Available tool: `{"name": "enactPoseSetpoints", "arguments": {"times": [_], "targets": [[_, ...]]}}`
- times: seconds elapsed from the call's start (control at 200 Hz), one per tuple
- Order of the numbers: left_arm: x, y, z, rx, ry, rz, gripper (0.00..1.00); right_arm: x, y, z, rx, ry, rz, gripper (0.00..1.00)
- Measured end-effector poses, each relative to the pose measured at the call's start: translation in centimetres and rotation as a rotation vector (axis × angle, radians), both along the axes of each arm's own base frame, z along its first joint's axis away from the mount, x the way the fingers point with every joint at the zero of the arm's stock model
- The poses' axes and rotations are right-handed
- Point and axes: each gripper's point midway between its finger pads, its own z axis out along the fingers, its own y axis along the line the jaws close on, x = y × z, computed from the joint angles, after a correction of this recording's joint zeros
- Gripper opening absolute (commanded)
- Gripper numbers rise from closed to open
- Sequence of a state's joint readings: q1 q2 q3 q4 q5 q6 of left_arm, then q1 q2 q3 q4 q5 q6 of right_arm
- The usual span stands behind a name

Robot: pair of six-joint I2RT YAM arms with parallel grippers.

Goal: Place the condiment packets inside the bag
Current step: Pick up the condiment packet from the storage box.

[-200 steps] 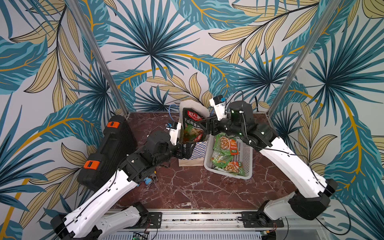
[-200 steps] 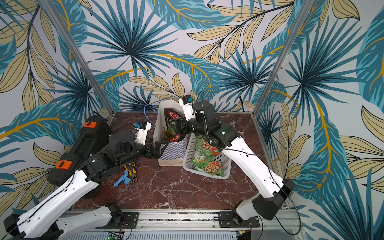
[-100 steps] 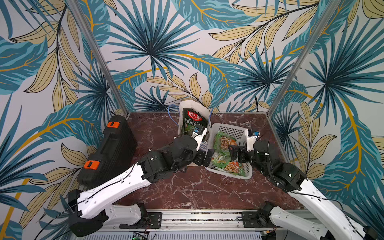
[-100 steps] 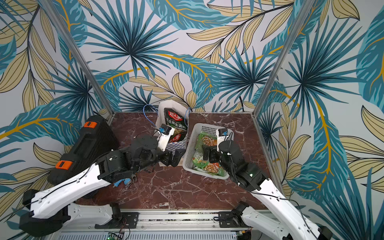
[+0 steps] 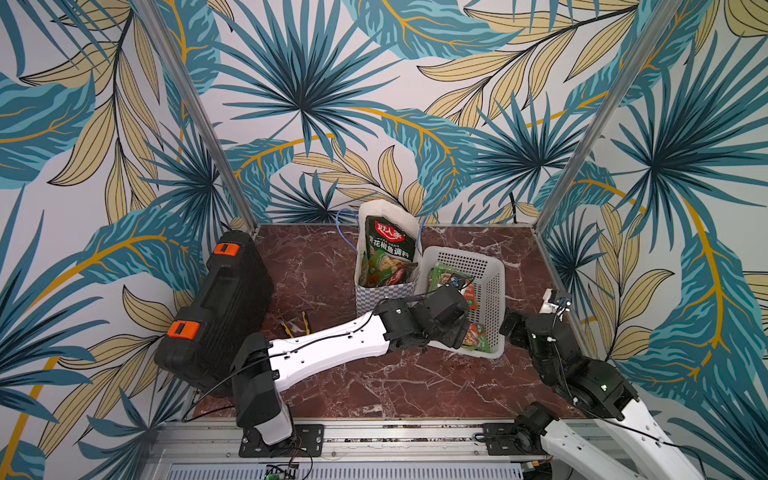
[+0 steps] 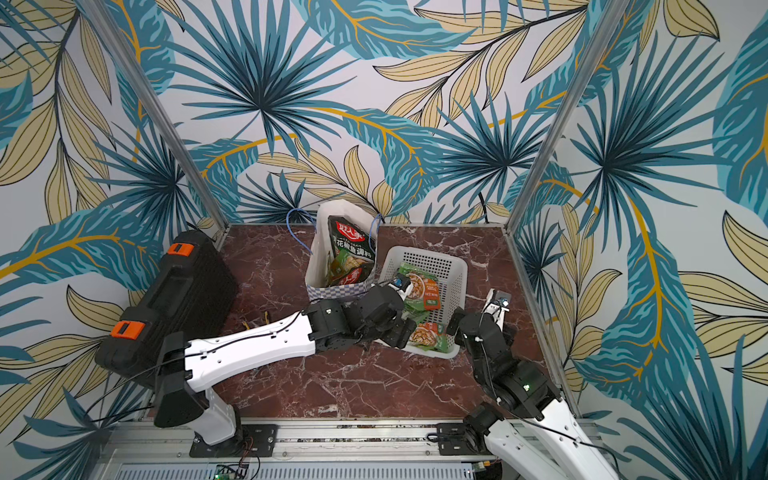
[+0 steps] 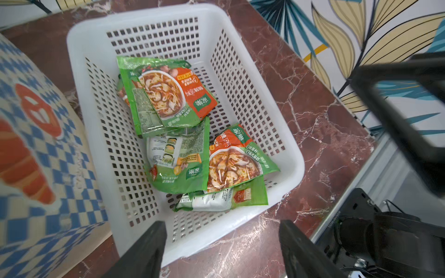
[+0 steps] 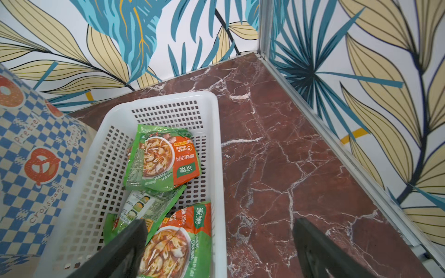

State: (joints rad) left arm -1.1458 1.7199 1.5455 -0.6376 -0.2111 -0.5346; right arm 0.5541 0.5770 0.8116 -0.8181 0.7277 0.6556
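While the bag (image 5: pixel 384 297) stands upright at about 12 o'clock on the worktop (image 5: pixel 374 386), the job looks partly done. A large dark packet (image 5: pixel 390 245) pokes up out of the bag's mouth. At least one green packet (image 5: pixel 380 268) and something reddish sit lower inside.

What is left lies in the white basket (image 7: pixel 149 14), just beside the bag on its 3 o'clock side. The left wrist view shows at least four pouches there:
- The far packet (image 7: pixel 168 96) lies face up toward the basket's 12 o'clock end, and an edge under it may belong to a fifth.
- The middle packet (image 7: pixel 178 158) lies with its printed back upward.
- The red-and-green packet (image 7: pixel 236 158) overlaps the middle packet's side.
- The near packet (image 7: pixel 224 199) is tucked under both at the 6 o'clock end.

The left claw (image 7: pixel 221 228) hangs over the basket's 6 o'clock rim, jaws spread and empty. It seems lined up for the near cluster. The right claw (image 8: pixel 220 223) sits at the basket's 4 o'clock corner, jaws spread wide with nothing between them. One of its fingers is above the pouches and the other above bare worktop.

By my reckoning, well under half the pouches are bagged and every one in the basket has yet to be moved. The pouches are glossy, flat and overlapping, so a pinch could slide off or drag a neighbour along. The black case (image 5: pixel 216 307) at 9 o'clock plays no part.
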Motion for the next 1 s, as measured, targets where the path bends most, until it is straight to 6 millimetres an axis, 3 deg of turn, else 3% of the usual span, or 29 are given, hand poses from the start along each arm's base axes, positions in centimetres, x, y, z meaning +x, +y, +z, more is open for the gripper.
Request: {"name": "enactPoseSetpoints", "arguments": {"times": [0.165,0.33,0.556,0.736,0.996], "targets": [[2.0,-2.8,-3.0,-0.001,0.061,0.084,0.65,-0.8,-1.1,0.0,-0.007,-0.006,-0.047,1.00],[5.7,-4.5,-6.0,-0.002,0.105,0.191,0.62,-1.3,-1.6,0.0,-0.002,-0.009,-0.064,1.00],[10.5,-3.5,-10.9,0.023,0.168,0.365,0.67,-1.9,-2.0,-0.2,-0.001,-0.002,-0.068,1.00],[11.7,-2.7,-13.1,0.016,0.201,0.488,0.73,-2.1,-2.1,-0.1,0.004,-0.009,-0.068,1.00],[13.4,-3.2,-13.8,-0.084,0.264,0.564,0.55,-2.2,-2.1,-0.2,0.003,-0.007,-0.068,1.00]]}}
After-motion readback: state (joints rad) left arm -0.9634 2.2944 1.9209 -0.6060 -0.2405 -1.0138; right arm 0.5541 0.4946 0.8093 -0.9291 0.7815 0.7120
